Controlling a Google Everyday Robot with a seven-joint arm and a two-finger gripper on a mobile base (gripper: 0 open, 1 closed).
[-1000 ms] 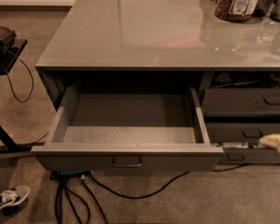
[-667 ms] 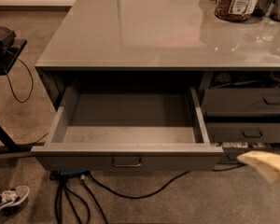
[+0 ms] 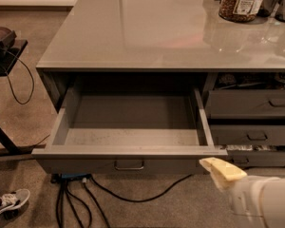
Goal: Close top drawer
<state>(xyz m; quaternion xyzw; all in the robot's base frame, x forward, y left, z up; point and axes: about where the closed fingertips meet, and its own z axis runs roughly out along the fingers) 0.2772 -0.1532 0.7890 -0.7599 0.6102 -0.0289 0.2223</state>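
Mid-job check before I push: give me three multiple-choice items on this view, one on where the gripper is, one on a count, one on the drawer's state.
1. Where is the gripper?
A. inside the top drawer
B. low, just off its front right corner
C. out of view

2. How many things lie in the top drawer?
A. none
B. one
C. three

3. The top drawer is:
A. shut
B. pulled out
C. taken out entirely

Answers: 1 B, it sits just below the right end of the drawer front; 2 A, the visible interior is bare grey; 3 B, the front stands well forward and the box interior is exposed.
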